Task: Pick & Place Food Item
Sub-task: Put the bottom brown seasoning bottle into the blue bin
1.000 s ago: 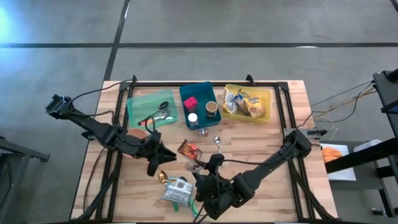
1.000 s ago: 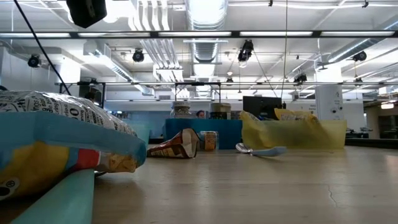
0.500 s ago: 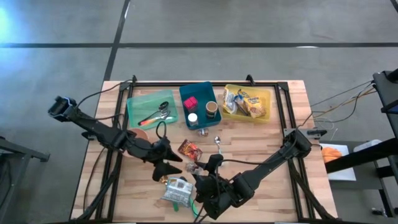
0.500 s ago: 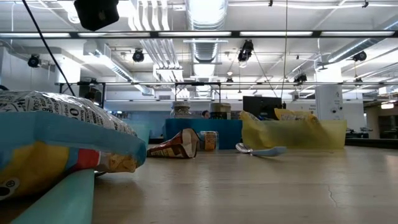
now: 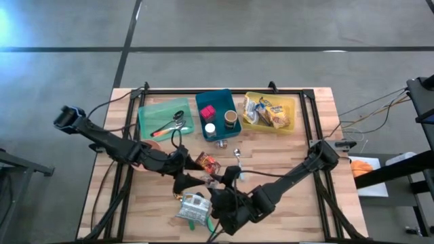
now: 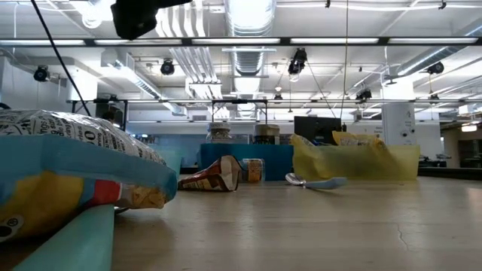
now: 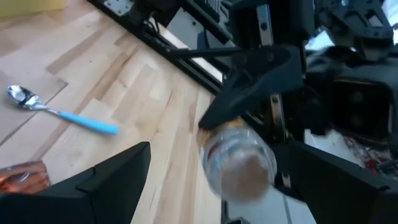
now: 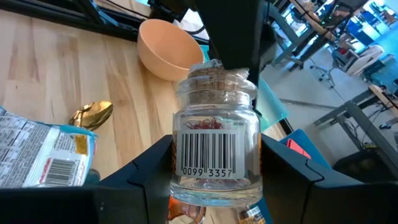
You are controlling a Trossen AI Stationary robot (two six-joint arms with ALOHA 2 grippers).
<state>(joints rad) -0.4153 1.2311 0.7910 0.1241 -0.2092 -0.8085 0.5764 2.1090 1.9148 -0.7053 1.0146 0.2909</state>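
A small glass jar (image 8: 216, 143) with a cork top and a barcode label hangs over the table's near middle, with my right gripper (image 8: 216, 150) shut on it. My left gripper (image 7: 219, 155) is open wide just to the jar's left (image 5: 192, 179), its fingers facing the jar's (image 7: 239, 165) cork end and standing apart from it. In the high view my right gripper (image 5: 220, 181) reaches in from the table's right. In the low view only part of the left arm (image 6: 139, 15) shows at the top. My right gripper pinches the jar's glass body (image 8: 179, 163) between its two fingers, one on each side, lying across the jar. The jar is lifted clear of the table. Its cork top (image 8: 217, 73) is turned toward my left gripper.
At the far edge stand a green bin (image 5: 165, 119) with utensils, a blue bin (image 5: 218, 115) and a yellow bin (image 5: 270, 112) of snack bags. A peach bowl (image 8: 171, 48), a gold spoon (image 8: 90, 115), a printed bag (image 5: 193, 207), a brown packet (image 5: 206, 163) and a blue-handled spoon (image 7: 62, 112) lie nearby.
My left gripper has moved toward the table's right edge, up to the jar, sinking a little. Its fingers have opened wide. My right gripper has held the jar in place.
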